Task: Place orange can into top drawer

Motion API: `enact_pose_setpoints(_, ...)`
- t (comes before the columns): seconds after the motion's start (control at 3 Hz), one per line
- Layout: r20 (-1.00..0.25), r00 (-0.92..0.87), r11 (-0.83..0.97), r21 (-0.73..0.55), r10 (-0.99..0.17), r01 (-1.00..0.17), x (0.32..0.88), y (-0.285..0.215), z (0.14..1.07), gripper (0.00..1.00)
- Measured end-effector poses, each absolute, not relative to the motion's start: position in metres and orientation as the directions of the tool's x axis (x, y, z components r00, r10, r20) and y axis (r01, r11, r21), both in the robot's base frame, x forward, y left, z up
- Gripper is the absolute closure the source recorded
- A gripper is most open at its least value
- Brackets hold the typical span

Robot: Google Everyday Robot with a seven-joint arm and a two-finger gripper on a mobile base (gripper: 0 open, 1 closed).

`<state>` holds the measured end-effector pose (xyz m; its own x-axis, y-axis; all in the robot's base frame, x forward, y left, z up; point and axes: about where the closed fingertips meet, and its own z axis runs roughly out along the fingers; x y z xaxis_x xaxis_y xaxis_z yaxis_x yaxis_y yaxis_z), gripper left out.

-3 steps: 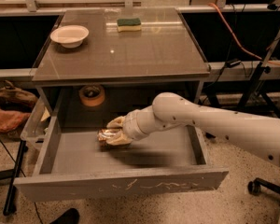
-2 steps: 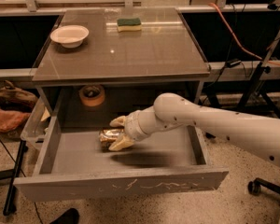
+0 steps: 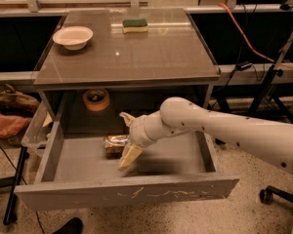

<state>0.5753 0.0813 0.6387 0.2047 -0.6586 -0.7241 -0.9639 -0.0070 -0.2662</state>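
The small, dented gold-orange and silver drink can (image 3: 113, 144) lies on its side on the floor of the wide, shallow grey top drawer (image 3: 127, 196), which stands open under the grey worktop (image 3: 136, 57), the robot's claw (image 3: 124, 140) just beside the can with its fingers spread apart.

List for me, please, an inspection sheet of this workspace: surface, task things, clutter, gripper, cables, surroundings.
Surface: table top, glossy, carrying two items.
Job's things: orange can lying inside the open top drawer.
Clutter: white bowl and green sponge on the table top; tape roll under it, in the back of the drawer.
Gripper: gripper inside the drawer, fingers open, one either side of the can.
Cables: orange cable right of the table.
Surroundings: clear plastic bin left of the drawer; chair wheel at right.
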Motion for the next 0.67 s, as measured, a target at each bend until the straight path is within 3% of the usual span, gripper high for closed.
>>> enact_pose_setpoints(0.33,-0.708,0.196,0.034,-0.296,-0.679,-0.955,0.563,0.058,0.665,0.0)
enact_pose_setpoints(0.67,-0.656,0.115,0.134,-0.317,-0.746,-0.939,0.53,0.001,0.698,0.0)
